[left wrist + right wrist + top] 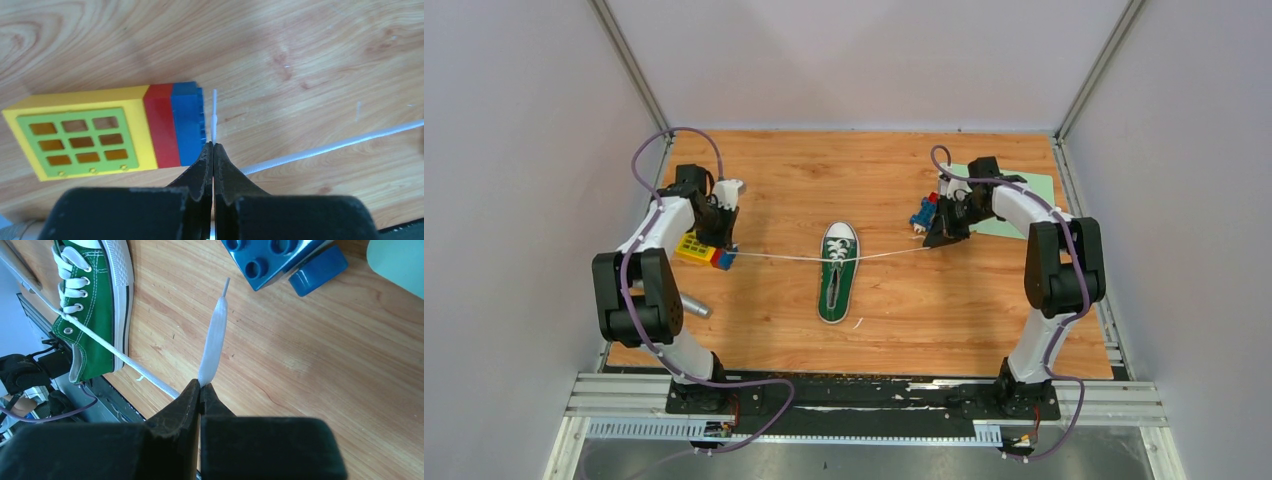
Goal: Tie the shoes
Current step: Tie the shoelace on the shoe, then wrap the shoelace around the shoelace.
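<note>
at the left side of the wooden table, the left gripper is held low over the surface, its fingers clamped shut on the left lace end. the thin tip of that end is seen poking out past the fingertips. just beside it a yellow block with a green grid face is laid flat, with a red brick and a blue brick joined to its near end. a silver cylinder is partly hidden behind the left arm.

from the left gripper the white lace is stretched in a nearly straight line to mid-table. there the green sneaker is set upright on its sole, white toe cap pointed away from the arm bases. the lace is crossed over the upper eyelets, where the two runs meet.

further right, the lace is drawn taut to the right gripper. its fingers are pinched tight on the right lace end, the flat end and tip left projecting. blue toy bricks are noted just beyond, beside a pale green mat.
</note>
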You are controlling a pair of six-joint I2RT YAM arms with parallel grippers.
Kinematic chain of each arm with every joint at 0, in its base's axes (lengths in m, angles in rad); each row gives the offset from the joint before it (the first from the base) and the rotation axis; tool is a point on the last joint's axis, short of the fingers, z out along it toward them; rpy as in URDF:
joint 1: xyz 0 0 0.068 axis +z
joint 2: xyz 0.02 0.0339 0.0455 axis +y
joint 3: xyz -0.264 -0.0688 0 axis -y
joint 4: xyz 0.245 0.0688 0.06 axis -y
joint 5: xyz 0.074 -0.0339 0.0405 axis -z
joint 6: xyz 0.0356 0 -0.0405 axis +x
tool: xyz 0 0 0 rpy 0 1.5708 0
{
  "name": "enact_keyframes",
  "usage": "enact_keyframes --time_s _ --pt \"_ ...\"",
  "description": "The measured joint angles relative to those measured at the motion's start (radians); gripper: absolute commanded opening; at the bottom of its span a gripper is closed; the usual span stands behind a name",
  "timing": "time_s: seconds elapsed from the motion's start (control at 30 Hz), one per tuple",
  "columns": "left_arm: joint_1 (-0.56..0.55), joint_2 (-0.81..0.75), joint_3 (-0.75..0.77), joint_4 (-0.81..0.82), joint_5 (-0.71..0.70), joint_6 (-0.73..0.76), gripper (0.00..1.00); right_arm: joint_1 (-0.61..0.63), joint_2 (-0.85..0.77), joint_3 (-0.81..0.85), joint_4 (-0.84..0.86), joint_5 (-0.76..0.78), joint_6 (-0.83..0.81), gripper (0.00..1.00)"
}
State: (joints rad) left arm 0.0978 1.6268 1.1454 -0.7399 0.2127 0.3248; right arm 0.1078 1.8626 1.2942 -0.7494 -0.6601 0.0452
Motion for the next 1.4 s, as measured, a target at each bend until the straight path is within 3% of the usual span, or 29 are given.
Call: enact_keyframes --time_s 0.17,0.27,0.47,0.83,1.07,1.4 --pt "-0.022 -0.013 0.016 -0.055 0.191 0.024 0.0 0.029 -0.002 0.043 -0.011 -0.029 -0.038 0.34" --pt "-0.062 -0.021 0.024 -0.079 0.318 0.017 0.0 0.087 -0.008 0.093 -0.021 -0.017 -0.088 0.41" --pt "-0.096 -0.022 0.024 -0.055 0.468 -0.127 0.0 0.295 -0.011 0.243 -0.024 0.084 -0.247 0.43" --pt "-0.075 -0.022 0.048 -0.022 0.481 -0.327 0.0 0.625 0.086 0.434 0.012 0.113 -0.711 0.37" --pt "0.013 -0.016 0.044 0.028 0.56 -0.503 0.0 0.749 0.166 0.393 0.076 0.154 -0.896 0.37" --pt "0.027 -0.017 -0.037 0.119 0.674 -0.649 0.0 0.792 0.186 0.373 0.208 0.157 -0.922 0.36"
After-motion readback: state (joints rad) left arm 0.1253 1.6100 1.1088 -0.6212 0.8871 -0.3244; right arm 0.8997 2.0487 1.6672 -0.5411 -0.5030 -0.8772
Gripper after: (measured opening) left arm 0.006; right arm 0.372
